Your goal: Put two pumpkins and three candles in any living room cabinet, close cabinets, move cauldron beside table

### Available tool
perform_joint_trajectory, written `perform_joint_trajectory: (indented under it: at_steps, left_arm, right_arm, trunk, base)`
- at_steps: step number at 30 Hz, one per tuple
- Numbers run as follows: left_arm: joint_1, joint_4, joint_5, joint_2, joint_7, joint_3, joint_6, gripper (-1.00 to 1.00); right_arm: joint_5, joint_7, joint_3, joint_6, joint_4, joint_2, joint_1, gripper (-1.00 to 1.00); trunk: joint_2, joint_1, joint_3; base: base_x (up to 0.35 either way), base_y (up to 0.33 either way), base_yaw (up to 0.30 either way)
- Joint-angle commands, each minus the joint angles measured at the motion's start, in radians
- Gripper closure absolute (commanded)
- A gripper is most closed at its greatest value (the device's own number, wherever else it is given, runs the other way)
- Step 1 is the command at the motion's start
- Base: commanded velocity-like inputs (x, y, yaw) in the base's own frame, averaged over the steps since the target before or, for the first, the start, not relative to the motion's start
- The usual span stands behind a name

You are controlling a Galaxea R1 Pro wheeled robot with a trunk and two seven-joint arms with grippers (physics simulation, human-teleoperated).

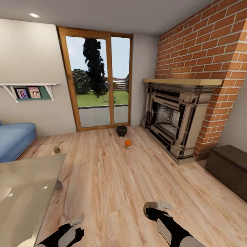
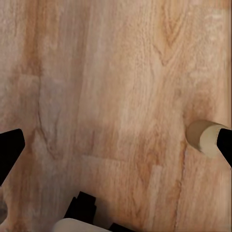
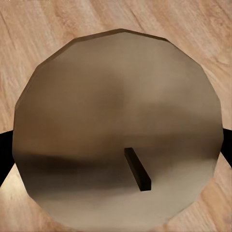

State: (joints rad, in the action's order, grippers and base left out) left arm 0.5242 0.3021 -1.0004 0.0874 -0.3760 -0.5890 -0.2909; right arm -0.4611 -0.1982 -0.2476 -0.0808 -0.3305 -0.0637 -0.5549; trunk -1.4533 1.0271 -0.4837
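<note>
Right end effector (image 3: 116, 159) pinches cream candle (image 3: 116, 130), wick end facing wrist camera, axis along fingers. Left end effector (image 2: 116, 145) spread.

Brick fireplace (image 1: 175, 120), glass patio door (image 1: 99, 79), blue sofa (image 1: 13, 140), wood floor (image 1: 120, 178).

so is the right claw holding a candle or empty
Holding one. In the right wrist view the candle's round wicked end sits between the dark fingers; in the head view it's at the right claw.

Glossy table (image 1: 24, 192), matt wooden floor (image 1: 113, 178)
</note>
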Motion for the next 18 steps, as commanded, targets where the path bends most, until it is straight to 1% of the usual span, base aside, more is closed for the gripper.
perform_joint_trajectory:
  at_steps: [1, 5, 14, 16, 18]
  left_arm:
    - [0.000, 0.003, -0.007, 0.001, -0.008, -0.008, -0.004, -1.00]
    - [0.000, 0.003, -0.007, 0.001, -0.008, -0.008, -0.004, -1.00]
    - [0.000, 0.003, -0.007, 0.002, -0.008, -0.008, -0.004, -1.00]
    - [0.000, 0.003, -0.007, 0.002, -0.008, -0.008, -0.004, -1.00]
    - [0.000, 0.003, -0.007, 0.002, -0.008, -0.008, -0.004, -1.00]
  right_arm:
    - [-0.007, -0.009, -0.009, -0.005, -0.002, 0.001, 0.000, 1.00]
    - [-0.007, -0.009, -0.009, -0.005, -0.002, 0.001, 0.000, 1.00]
    - [-0.007, -0.007, -0.009, -0.007, -0.002, 0.000, 0.000, 1.00]
    - [-0.007, -0.002, -0.009, -0.008, -0.002, 0.000, 0.000, 1.00]
    - [-0.007, 0.024, -0.009, -0.009, -0.002, 0.000, -0.001, 1.00]
  trunk:
    - [-0.001, 0.000, -0.001]
    - [-0.001, 0.000, -0.001]
    - [-0.001, 0.000, -0.001]
    - [-0.001, 0.000, -0.001]
    - [-0.001, 0.000, -0.001]
  base:
    - [0.027, -0.143, 0.001]
    - [0.011, -0.113, 0.000]
    - [0.001, -0.011, 0.000]
    - [0.000, 0.000, 0.000]
    - [0.000, 0.000, 0.000]
